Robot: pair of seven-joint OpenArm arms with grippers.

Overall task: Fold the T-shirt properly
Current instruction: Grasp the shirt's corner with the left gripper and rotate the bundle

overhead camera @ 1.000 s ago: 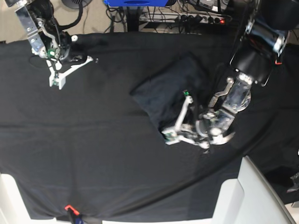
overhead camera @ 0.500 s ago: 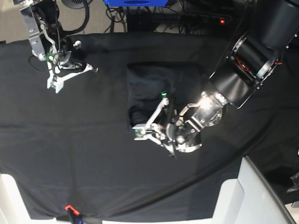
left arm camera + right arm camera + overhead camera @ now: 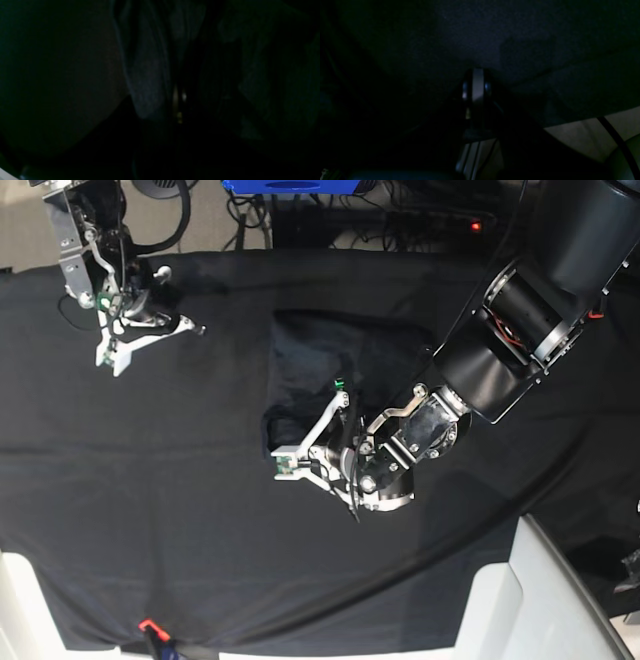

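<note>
1. The left claw (image 3: 300, 450) lies low over the near edge of the shirt (image 3: 330, 370), its white fingers reaching toward the base view's left. The jaws stand nearly together; the wrist view is too dark to show plainly whether cloth is pinched between them, so I cannot tell if it grips the shirt.
2. The right claw (image 3: 135, 345) hangs over the far left part of the surface (image 3: 150, 510), well apart from the shirt. Its jaws are pressed together on nothing, and its own wrist view shows one narrow pale finger (image 3: 477, 87) edge-on above dark cloth.
3. The shirt is a dark slate-grey knit, a shade bluer than the black cloth that covers the surface. It lies folded into a compact, roughly rectangular packet at the middle of the surface, a little toward the far side.
4. Its far edge runs nearly straight. The near left corner, just by the left claw, bulges and looks rumpled.
5. In the left wrist view a lighter grey fold of the shirt (image 3: 147, 82) hangs close before the lens, with darker folds to its right; little else can be made out there.
6. The left arm's thick black body (image 3: 520, 320) crosses above the surface from the far right and hides the right side of the shirt.
</note>
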